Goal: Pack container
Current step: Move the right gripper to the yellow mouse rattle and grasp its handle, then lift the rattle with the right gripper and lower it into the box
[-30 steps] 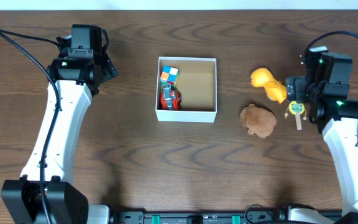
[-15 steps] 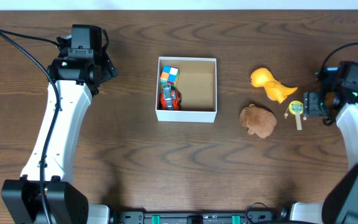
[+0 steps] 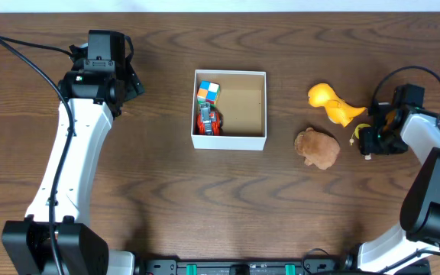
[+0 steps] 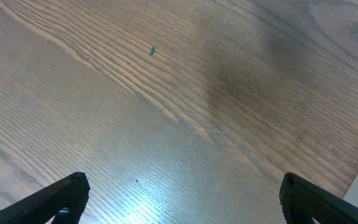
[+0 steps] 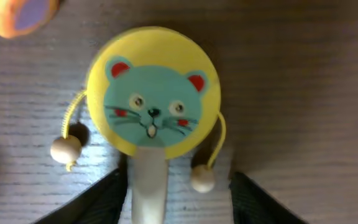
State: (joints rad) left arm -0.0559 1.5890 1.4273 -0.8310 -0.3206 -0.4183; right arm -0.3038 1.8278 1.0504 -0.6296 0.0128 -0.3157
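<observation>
Overhead: yellow toy (image 3: 328, 102), brown plush (image 3: 317, 147) near container (image 3: 229, 142)

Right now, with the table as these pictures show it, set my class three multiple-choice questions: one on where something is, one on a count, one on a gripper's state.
1. Where is the coloured cube?
A. in the box
B. on the bare wood
C. held in the air

2. How many toys lie in the box?
A. one
B. two
C. four

3. How is the right gripper?
A. shut tight on a toy
B. open astride the rattle's handle
C. out of sight

Answers:
1 A: the cube sits inside the box, on its left side.
2 B: only the cube and a red toy lie there.
3 B: the wrist view shows its fingers spread either side of the handle.
</observation>
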